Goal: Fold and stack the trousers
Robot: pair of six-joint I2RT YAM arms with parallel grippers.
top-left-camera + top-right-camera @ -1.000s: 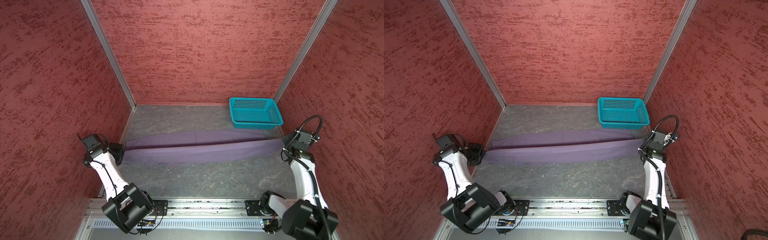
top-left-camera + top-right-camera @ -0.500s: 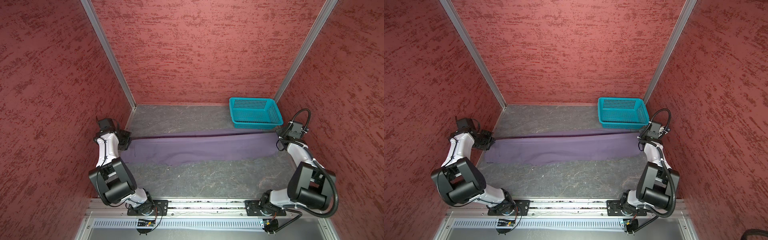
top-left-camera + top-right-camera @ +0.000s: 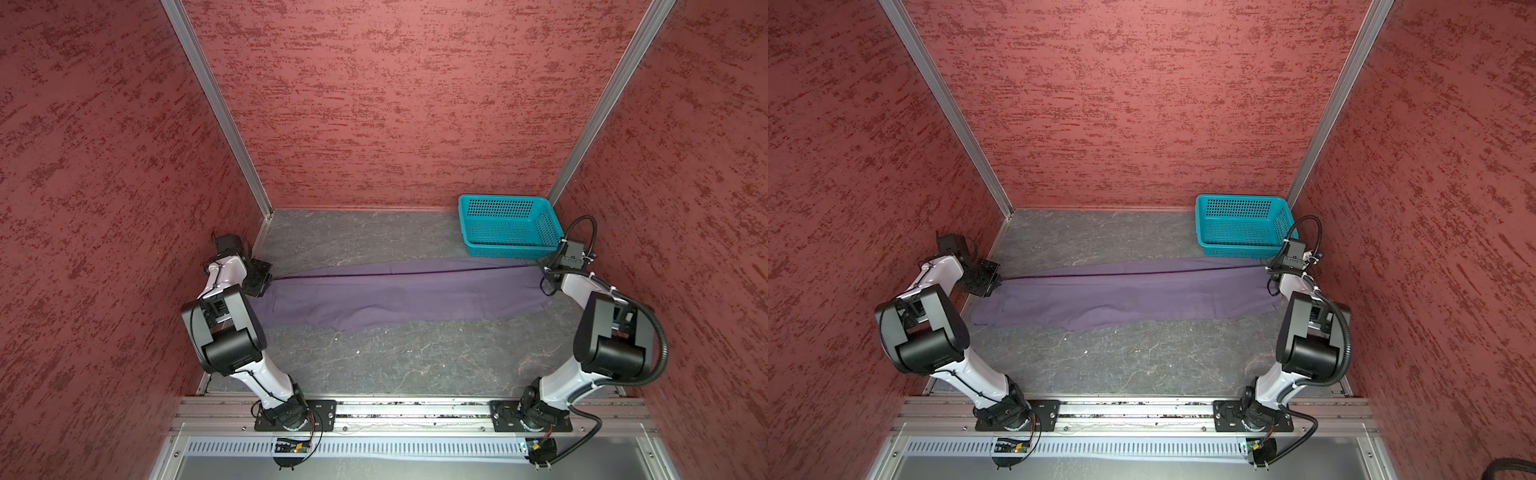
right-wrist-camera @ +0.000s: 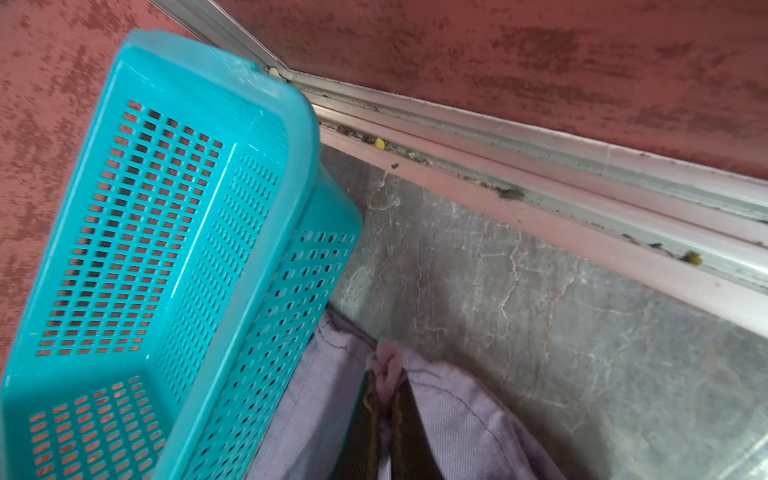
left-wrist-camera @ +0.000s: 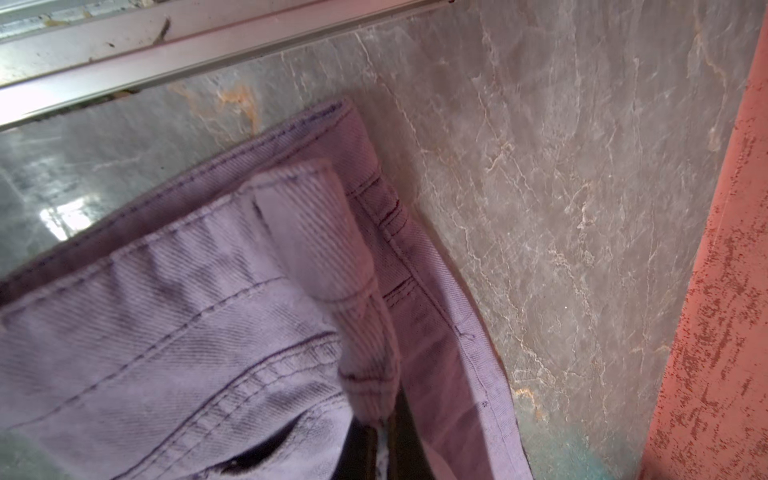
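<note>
Muted-purple trousers lie stretched sideways across the grey counter, just in front of the teal basket. The left hand is clamped on the waistband end. The right hand is clamped on the hem end, beside the basket. The far edge runs taut between the 2 hands.
</note>
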